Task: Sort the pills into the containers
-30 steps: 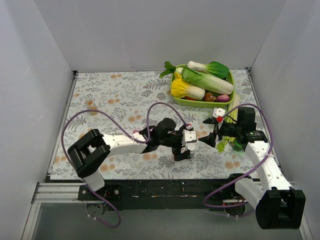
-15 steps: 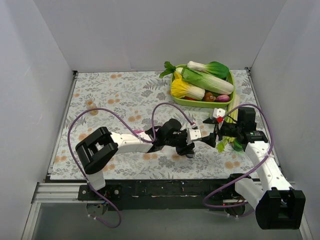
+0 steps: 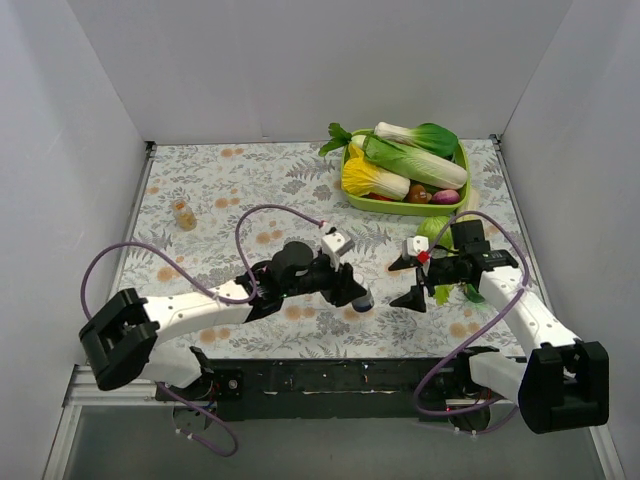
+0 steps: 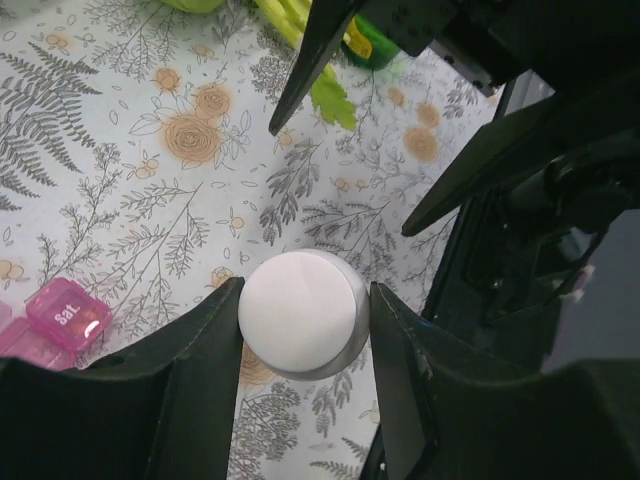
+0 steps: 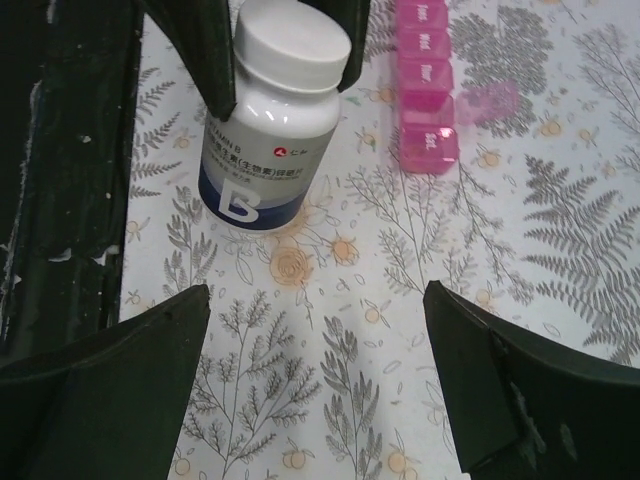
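A white-capped pill bottle (image 5: pixel 270 110) with a blue label is held tilted above the floral table. My left gripper (image 4: pixel 305 300) is shut on its cap (image 4: pixel 303 313), one finger on each side; it shows in the top view (image 3: pixel 357 296) too. The pink pill-organizer strip (image 5: pixel 425 70) lies just behind the bottle, with one lid (image 5: pixel 490 100) flipped open. Its "Sat." end compartment (image 4: pixel 68 315) shows in the left wrist view. In the top view the strip is hidden under the left arm. My right gripper (image 5: pixel 320 380) is wide open and empty, facing the bottle a short way to its right (image 3: pixel 405 283).
A green tray (image 3: pixel 400 207) of vegetables stands at the back right. Loose green leaves (image 3: pixel 445 290) lie under the right arm. A small jar (image 3: pixel 182 213) stands at the far left. White walls close three sides.
My left gripper has closed on the bottle and risen a little, and its arm has swung left. My right gripper has moved left toward the bottle and now stands wide open.
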Available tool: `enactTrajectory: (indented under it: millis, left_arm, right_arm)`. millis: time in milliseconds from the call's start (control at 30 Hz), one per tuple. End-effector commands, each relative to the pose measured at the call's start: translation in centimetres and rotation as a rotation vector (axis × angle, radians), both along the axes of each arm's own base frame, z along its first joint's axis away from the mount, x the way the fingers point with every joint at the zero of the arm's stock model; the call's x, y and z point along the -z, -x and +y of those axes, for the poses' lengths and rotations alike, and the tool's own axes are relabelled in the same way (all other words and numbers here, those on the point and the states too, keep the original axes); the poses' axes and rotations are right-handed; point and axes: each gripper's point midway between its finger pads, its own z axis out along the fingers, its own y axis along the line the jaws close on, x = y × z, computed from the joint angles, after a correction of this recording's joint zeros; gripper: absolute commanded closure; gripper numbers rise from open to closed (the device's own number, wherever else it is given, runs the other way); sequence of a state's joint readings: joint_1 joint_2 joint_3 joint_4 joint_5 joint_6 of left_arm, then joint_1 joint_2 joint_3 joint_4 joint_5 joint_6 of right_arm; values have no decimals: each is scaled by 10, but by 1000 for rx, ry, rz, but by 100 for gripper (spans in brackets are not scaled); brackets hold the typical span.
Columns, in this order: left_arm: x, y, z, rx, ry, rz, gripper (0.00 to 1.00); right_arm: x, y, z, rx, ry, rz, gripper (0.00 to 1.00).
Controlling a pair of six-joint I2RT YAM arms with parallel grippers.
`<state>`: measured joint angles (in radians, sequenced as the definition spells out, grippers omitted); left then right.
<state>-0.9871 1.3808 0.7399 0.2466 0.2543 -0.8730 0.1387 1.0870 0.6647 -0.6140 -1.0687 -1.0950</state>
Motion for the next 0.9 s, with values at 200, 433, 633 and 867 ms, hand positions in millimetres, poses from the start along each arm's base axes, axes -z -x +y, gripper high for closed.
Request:
enactTrajectory:
  millis: [200, 433, 633, 867]
  left_arm:
    - [-55, -14, 32, -327, 312, 166, 100]
    - [-71, -35, 44, -476, 396, 165, 100]
    - [-75, -46, 50, -570, 449, 175, 100]
    - [-72, -47, 51, -596, 498, 216, 100]
  right_arm:
    - [-51, 1, 66, -78, -69, -6, 6]
    - [-56, 1, 97, -54, -89, 126, 8]
    - [-49, -12, 105, 51, -91, 230, 15]
    - [-48, -21, 110, 100, -112, 270, 29]
